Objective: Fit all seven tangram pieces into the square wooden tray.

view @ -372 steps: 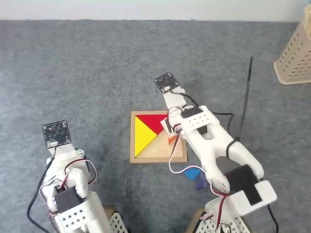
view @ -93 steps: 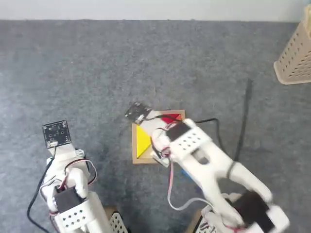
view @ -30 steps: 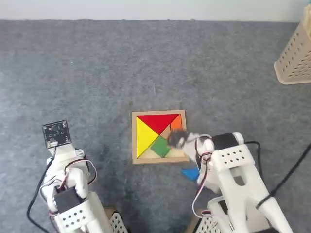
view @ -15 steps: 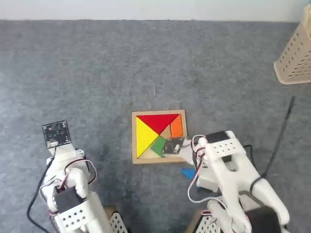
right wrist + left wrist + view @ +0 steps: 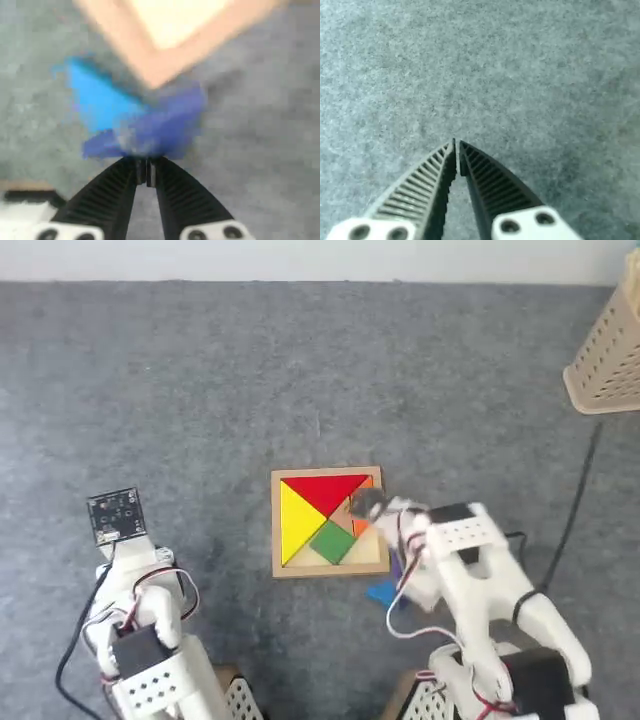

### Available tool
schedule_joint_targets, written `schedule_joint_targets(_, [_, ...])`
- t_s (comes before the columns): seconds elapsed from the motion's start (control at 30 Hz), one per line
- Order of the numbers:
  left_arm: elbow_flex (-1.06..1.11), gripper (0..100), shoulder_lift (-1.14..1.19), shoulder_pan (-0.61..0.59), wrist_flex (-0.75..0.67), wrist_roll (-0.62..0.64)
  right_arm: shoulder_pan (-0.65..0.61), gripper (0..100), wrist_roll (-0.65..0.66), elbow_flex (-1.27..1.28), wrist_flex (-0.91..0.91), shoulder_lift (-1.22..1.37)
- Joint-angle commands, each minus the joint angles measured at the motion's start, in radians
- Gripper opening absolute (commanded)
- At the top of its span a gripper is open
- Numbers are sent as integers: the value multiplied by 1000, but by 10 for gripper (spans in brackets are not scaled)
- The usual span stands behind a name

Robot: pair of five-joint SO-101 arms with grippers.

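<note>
Grey, short-piled fabric covers the bench [image 5: 200, 390]. At the near left, the left tool [image 5: 456, 145] is clenched on nothing, its ribbed black fingers pressed together over bare fabric, well apart from every piece.

Toward the middle lies the square wooden tray [image 5: 275, 530], pale with a raised rim. It holds flat, glossy painted pieces: a yellow triangle [image 5: 292, 525] on the left, a red triangle [image 5: 322, 490] along the far side, a green square [image 5: 330, 540] set on its point, and an orange piece [image 5: 360, 527] partly under the right arm. Bare wood shows at the near right of the tray.

Just off the tray's near right corner, a light blue triangle [image 5: 97, 100] and a violet piece [image 5: 160, 125] lie on the fabric, side by side and overlapping. The right tool [image 5: 145, 167] is clenched, its tips at the violet piece's near edge; whether they touch it is too blurred to tell. That piece lies straight ahead of the tool, between it and the tray corner, so the right arm is much the nearer.
</note>
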Motion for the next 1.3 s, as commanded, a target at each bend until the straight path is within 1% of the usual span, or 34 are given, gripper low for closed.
schedule_joint_targets(0.0, [-8, 13, -8, 3, 6, 15, 81, 6, -18, -150, 25, -2])
schedule_joint_targets(0.07, [-8, 13, -8, 3, 6, 15, 105, 6, -23, -210, 67, -10])
schedule_joint_targets(0.13, [-8, 13, -8, 3, 6, 15, 114, 6, -74, -261, 101, -12])
schedule_joint_targets(0.27, [-8, 13, -8, 3, 6, 15, 102, 6, -273, -319, 114, -13])
schedule_joint_targets(0.33, [-8, 13, -8, 3, 6, 15, 58, 10, -344, -318, 111, -13])
schedule_joint_targets(0.4, [-8, 13, -8, 3, 6, 15, -7, 58, -404, -310, 117, -7])
schedule_joint_targets(0.5, [-8, 13, -8, 3, 6, 15, -79, 165, -463, -276, 110, -2])
schedule_joint_targets(0.57, [-8, 13, -8, 3, 6, 15, -104, 210, -460, -238, 93, -2])
schedule_joint_targets(0.6, [-8, 13, -8, 3, 6, 15, -108, 214, -460, -213, 73, -2])
schedule_joint_targets(0.77, [-8, 13, -8, 3, 6, 15, -110, 216, -460, -117, -22, -1])
schedule_joint_targets(0.97, [-8, 13, -8, 3, 6, 15, -113, 217, -459, -86, -33, -1])
schedule_joint_targets(1.13, [-8, 13, -8, 3, 6, 15, -170, 217, -446, -64, -38, 8])
schedule_joint_targets(1.27, [-8, 13, -8, 3, 6, 15, -166, 217, -453, -57, -82, 101])
